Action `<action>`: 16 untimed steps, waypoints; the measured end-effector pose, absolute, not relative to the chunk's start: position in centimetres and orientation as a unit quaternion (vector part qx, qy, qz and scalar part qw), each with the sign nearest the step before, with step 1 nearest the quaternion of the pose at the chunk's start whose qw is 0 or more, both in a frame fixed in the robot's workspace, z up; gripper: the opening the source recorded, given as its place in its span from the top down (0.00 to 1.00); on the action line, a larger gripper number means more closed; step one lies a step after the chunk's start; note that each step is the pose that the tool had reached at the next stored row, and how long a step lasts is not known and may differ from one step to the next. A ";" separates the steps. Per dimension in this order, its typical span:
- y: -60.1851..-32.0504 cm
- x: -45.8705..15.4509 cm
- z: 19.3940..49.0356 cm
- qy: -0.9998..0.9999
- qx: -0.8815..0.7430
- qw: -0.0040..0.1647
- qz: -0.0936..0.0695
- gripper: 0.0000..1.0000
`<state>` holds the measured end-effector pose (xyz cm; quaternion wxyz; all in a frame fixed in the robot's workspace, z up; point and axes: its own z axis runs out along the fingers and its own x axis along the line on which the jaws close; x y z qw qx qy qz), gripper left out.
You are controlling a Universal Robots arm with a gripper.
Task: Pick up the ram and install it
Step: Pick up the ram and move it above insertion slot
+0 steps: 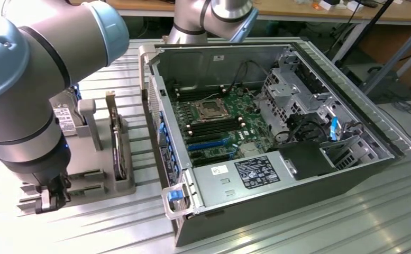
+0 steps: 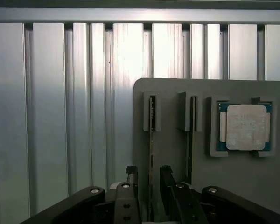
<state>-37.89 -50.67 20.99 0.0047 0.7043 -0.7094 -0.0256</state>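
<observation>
- Fingers of the gripper (image 2: 149, 173) are held apart, one set on either side of the ram (image 2: 151, 135).
- The ram is stood on edge in the grey holder (image 2: 170, 140).
- A second stick (image 2: 191, 135) and a processor (image 2: 245, 126) are seated beside it.

Ram (image 2: 151, 140): thin stick, standing on edge in grey holder slot.
</observation>
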 end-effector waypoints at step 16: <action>-50.4 -37.9 19.8 -0.707 0.707 0.003 -0.024 0.69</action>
